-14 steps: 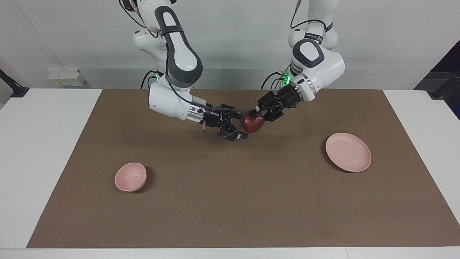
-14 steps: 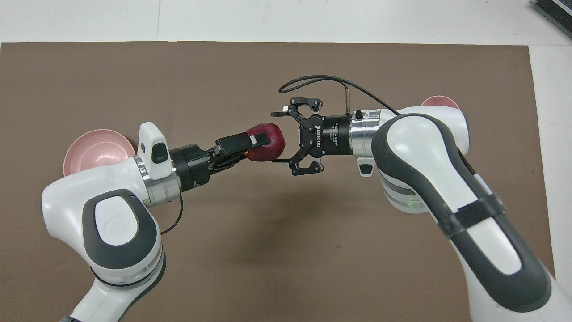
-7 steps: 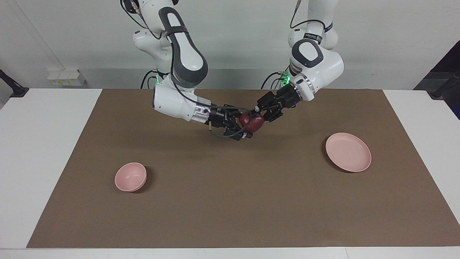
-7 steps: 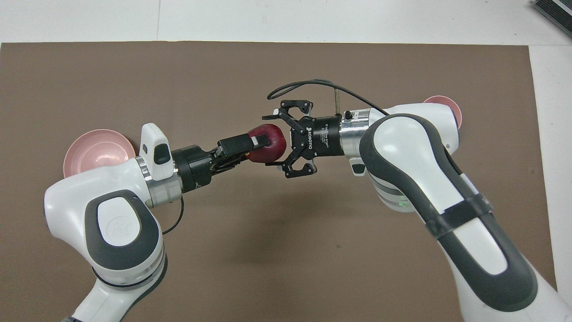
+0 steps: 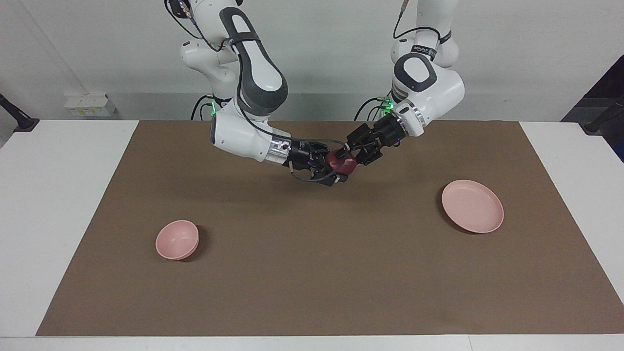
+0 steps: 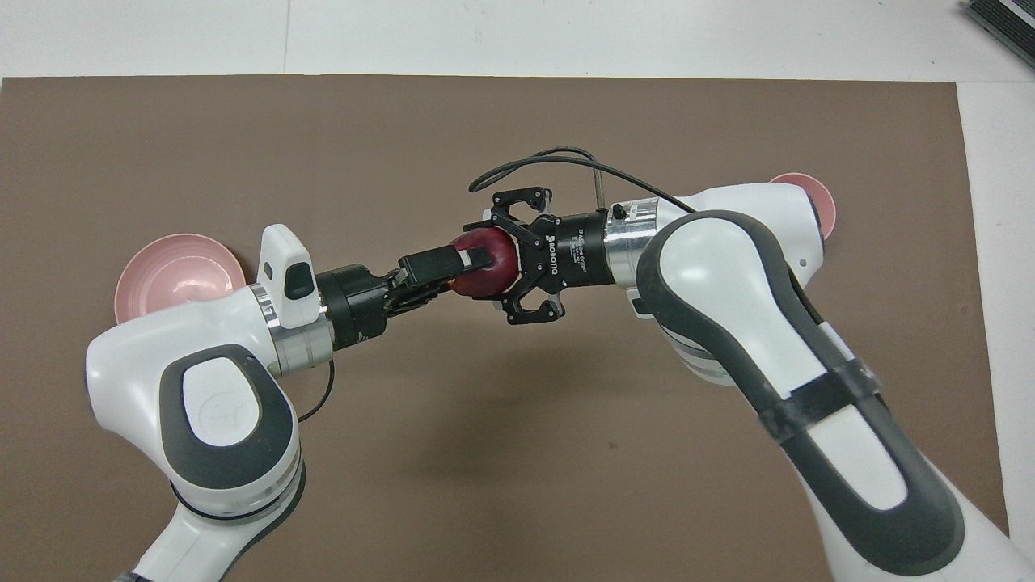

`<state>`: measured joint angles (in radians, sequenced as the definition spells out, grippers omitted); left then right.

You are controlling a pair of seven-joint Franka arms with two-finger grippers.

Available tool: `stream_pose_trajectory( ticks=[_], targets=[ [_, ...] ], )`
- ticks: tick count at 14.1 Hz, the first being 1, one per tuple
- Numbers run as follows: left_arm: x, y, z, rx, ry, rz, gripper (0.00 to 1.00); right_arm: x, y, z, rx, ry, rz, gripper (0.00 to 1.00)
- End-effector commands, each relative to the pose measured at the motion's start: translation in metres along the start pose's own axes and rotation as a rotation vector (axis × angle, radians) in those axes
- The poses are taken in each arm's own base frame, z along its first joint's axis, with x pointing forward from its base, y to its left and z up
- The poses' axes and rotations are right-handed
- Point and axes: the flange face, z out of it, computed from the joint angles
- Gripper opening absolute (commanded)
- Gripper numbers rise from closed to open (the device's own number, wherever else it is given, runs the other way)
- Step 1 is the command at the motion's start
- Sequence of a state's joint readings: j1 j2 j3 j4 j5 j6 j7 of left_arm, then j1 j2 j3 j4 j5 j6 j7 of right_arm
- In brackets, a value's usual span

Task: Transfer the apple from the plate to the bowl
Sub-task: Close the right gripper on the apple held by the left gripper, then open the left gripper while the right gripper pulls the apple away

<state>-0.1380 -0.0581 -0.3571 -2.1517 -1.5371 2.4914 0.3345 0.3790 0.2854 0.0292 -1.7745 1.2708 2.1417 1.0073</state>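
Note:
The dark red apple (image 5: 343, 166) hangs in the air over the middle of the brown mat; it also shows in the overhead view (image 6: 495, 273). My left gripper (image 5: 348, 159) (image 6: 473, 265) is shut on it from the left arm's end. My right gripper (image 5: 337, 165) (image 6: 485, 259) is shut on the apple too, its fingers pressed on either side of it from the right arm's end. The pale pink plate (image 5: 473, 205) lies bare toward the left arm's end, half hidden by the left arm in the overhead view (image 6: 174, 271). The small pink bowl (image 5: 177, 239) (image 6: 813, 194) stands bare toward the right arm's end.
The brown mat (image 5: 312, 273) covers most of the white table (image 5: 58, 195). Nothing else lies on the mat. Both forearms meet low over its middle.
My right gripper has moved in toward the left arm's end, and its fingers have now closed on the apple. My left gripper has kept its hold and barely moved.

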Motion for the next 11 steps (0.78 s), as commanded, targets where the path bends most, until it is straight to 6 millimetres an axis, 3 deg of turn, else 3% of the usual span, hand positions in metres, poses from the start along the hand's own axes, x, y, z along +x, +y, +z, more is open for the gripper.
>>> stream_pose_trajectory(
  ticks=[1, 4, 7, 11],
  targets=[
    [-0.006, 0.005, 0.004, 0.001, -0.011, 0.008, 0.35, -0.006, -0.005, -0.003, 0.005, 0.019, -0.023, 0.0],
    [-0.004, 0.014, 0.003, 0.064, -0.026, 0.095, 1.0, -0.005, -0.005, -0.004, 0.005, 0.018, -0.019, 0.0],
    [-0.003, 0.015, -0.001, 0.093, -0.029, 0.134, 1.0, -0.006, -0.007, -0.01, 0.012, 0.023, -0.021, 0.0],
    [0.001, 0.004, -0.005, 0.197, -0.059, 0.242, 1.0, 0.005, -0.014, -0.041, -0.027, 0.141, -0.106, 0.0]
  ],
)
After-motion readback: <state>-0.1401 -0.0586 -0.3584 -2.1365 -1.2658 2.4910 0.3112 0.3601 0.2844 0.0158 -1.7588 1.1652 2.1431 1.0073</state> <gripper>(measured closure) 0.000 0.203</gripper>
